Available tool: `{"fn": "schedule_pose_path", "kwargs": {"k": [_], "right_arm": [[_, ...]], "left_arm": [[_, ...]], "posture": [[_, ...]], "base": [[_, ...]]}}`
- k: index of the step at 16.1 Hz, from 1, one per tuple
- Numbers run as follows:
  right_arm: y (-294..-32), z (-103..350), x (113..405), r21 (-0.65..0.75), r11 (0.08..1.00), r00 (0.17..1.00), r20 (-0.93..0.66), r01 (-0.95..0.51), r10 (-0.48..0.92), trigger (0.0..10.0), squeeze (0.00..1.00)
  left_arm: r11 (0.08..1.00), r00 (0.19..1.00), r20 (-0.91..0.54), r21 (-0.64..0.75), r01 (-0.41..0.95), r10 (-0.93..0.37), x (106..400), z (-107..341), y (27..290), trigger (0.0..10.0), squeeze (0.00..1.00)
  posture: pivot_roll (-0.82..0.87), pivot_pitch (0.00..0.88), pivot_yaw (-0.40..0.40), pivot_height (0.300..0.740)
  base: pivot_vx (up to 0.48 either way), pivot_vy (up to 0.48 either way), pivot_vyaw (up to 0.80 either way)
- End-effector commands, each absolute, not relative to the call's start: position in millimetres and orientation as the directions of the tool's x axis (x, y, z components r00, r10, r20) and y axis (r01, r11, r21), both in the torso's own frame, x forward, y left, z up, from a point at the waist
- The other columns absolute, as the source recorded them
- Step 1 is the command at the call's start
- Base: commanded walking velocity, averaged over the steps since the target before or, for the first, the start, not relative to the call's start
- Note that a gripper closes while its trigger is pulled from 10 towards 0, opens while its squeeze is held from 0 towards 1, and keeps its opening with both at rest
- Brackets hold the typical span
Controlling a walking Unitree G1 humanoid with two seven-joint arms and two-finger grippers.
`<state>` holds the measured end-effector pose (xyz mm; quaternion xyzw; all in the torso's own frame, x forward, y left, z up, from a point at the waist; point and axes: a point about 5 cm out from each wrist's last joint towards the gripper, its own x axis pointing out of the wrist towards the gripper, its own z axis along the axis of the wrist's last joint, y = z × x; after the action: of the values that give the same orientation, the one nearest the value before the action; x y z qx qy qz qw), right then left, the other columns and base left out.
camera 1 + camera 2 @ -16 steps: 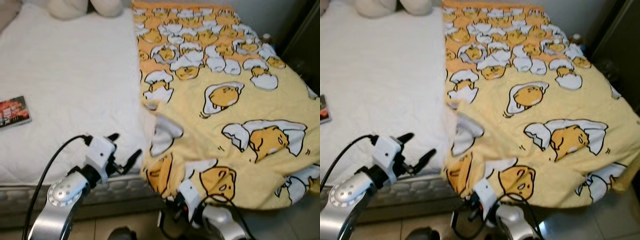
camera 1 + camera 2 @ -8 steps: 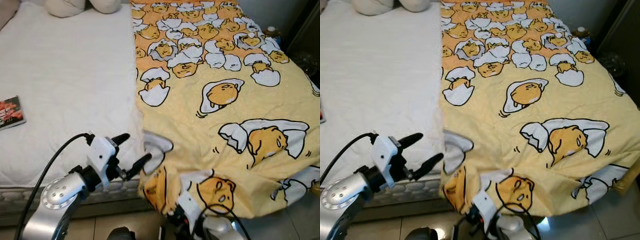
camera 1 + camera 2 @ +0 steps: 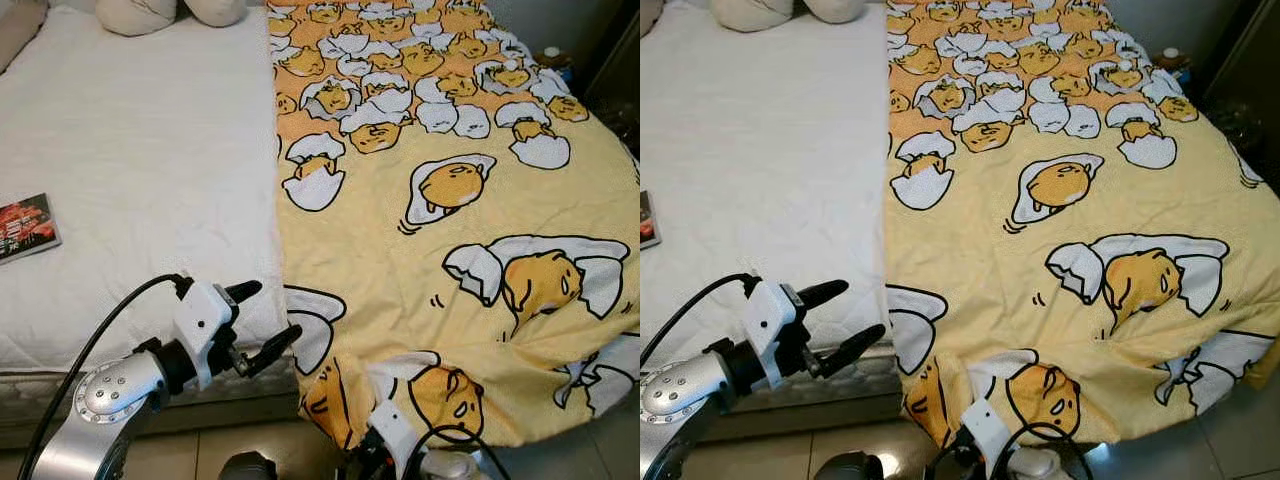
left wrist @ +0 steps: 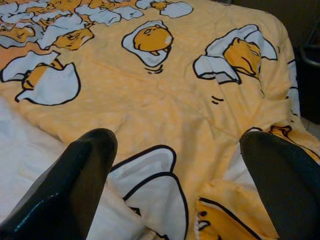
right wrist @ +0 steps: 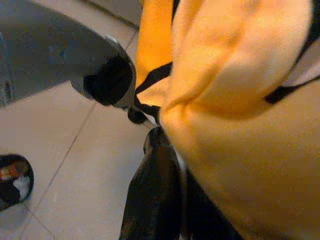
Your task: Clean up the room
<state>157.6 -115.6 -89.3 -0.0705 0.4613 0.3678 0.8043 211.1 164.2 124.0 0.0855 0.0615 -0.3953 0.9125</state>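
Left eye view | blanket [image 3: 450, 230] lengthwise along bed | right end effector [image 5: 165, 165] pinching hem

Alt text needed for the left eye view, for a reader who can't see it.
A yellow egg-print blanket covers the right half of a white mattress. The left gripper, open, hovers at the blanket's left edge; a book lies far left, pillows at the head.
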Motion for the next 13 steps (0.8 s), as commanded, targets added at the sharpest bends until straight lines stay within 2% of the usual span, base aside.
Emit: {"fn": "schedule_pose_path", "kwargs": {"k": [1, 3, 7, 9, 10, 11, 12, 13], "right_arm": [[-117, -96, 143, 0.232, 0.726, 0.258, -0.829, -0.648, 0.495, 0.0, 0.0], [-128, -102, 138, 0.148, 0.764, 0.265, -0.882, -0.628, 0.389, 0.0, 0.0], [-136, -105, 133, 0.083, 0.768, 0.26, -0.913, -0.635, 0.314, 0.0, 0.0], [-132, -106, 129, 0.114, 0.781, 0.244, -0.914, -0.614, 0.325, 0.0, 0.0], [-126, -105, 131, 0.145, 0.809, 0.262, -0.901, -0.57, 0.346, 3.8, 0.0], [-117, -102, 140, 0.152, 0.831, 0.301, -0.884, -0.535, 0.356, 9.7, 0.0], [-111, -100, 144, 0.167, 0.826, 0.307, -0.874, -0.538, 0.377, 10.0, 1.0], [-108, -99, 146, 0.171, 0.825, 0.311, -0.87, -0.539, 0.383, 10.0, 1.0]], "left_arm": [[0.657, 0.667, -0.181, 0.119, 0.744, -0.723, 209, 128, 163, 10.0, 0.0], [0.605, 0.612, -0.204, 0.102, 0.79, -0.764, 203, 128, 158, 10.0, 0.0], [0.603, 0.61, -0.205, 0.105, 0.791, -0.765, 205, 131, 159, 10.0, 0.0], [0.601, 0.61, -0.213, 0.11, 0.791, -0.764, 206, 132, 161, 10.0, 0.0], [0.601, 0.609, -0.218, 0.113, 0.792, -0.762, 206, 132, 162, 10.0, 0.0], [0.602, 0.611, -0.221, 0.114, 0.79, -0.76, 207, 132, 163, 10.0, 0.0], [0.602, 0.611, -0.224, 0.114, 0.791, -0.76, 207, 132, 162, 10.0, 0.0], [0.601, 0.61, -0.224, 0.115, 0.791, -0.76, 207, 132, 162, 10.0, 0.0]], "posture": [[0.23, 0.12, 0.025, 0.74], [0.24, 0.126, 0.032, 0.74], [0.24, 0.133, 0.039, 0.74], [0.25, 0.135, 0.043, 0.74], [0.25, 0.136, 0.045, 0.74], [0.25, 0.136, 0.045, 0.74], [0.24, 0.135, 0.045, 0.74], [0.24, 0.135, 0.045, 0.74]], "base": [[0.0, 0.0, 0.0], [0.0, 0.0, 0.0], [0.0, 0.0, 0.0], [0.0, 0.0, 0.0], [0.0, 0.0, 0.0], [0.0, 0.0, 0.0], [0.0, 0.0, 0.0], [0.0, 0.0, 0.0]]}}
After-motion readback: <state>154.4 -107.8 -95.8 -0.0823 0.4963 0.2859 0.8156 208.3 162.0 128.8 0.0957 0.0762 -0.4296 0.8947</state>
